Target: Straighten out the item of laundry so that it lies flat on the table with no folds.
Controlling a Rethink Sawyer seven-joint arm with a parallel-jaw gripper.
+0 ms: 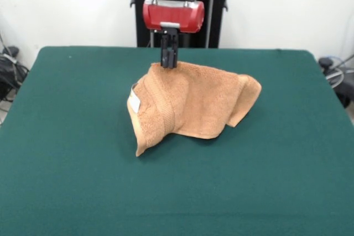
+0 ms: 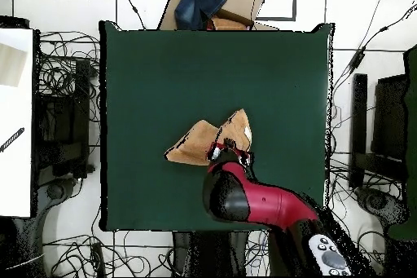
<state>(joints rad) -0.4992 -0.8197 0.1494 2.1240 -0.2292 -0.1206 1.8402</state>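
Front view, table: dark green table (image 1: 66, 136) fills the picture, its far edge at the top.
Label: 1 small white label (image 1: 134, 102) on the towel's left side.
Towel: orange-tan towel (image 1: 193, 103) near the table's middle, bunched and peaked, with folds hanging down to the table and a flap out to the right.
Gripper: gripper (image 1: 168, 61) comes straight down from the red wrist, fingers pressed together, pinching the towel's top edge.
Overhead view: red and black arm (image 2: 261, 201) partly covers the towel (image 2: 195, 144).
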